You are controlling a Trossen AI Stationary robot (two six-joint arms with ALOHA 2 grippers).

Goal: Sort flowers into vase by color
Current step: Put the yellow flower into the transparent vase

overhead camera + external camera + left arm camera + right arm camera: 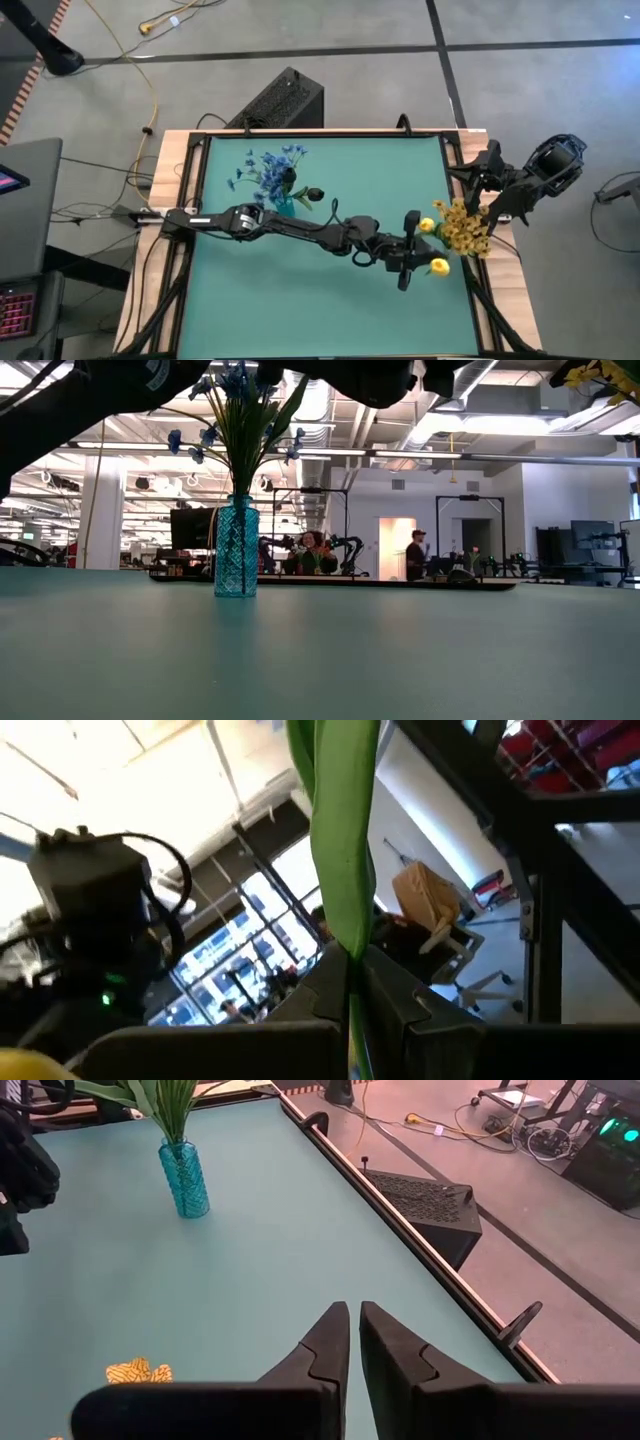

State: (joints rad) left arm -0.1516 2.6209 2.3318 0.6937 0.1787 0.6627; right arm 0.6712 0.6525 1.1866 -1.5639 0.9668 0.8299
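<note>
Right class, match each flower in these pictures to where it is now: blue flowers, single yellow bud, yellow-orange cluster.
Things:
1. blue flowers
2. single yellow bud
3. yellow-orange cluster

Places:
A. at the right edge of the table, close to the right gripper
B. on a green stem clamped in the left gripper
C. standing in the teal vase

Pairs: 1-C, 2-B, 3-A
</note>
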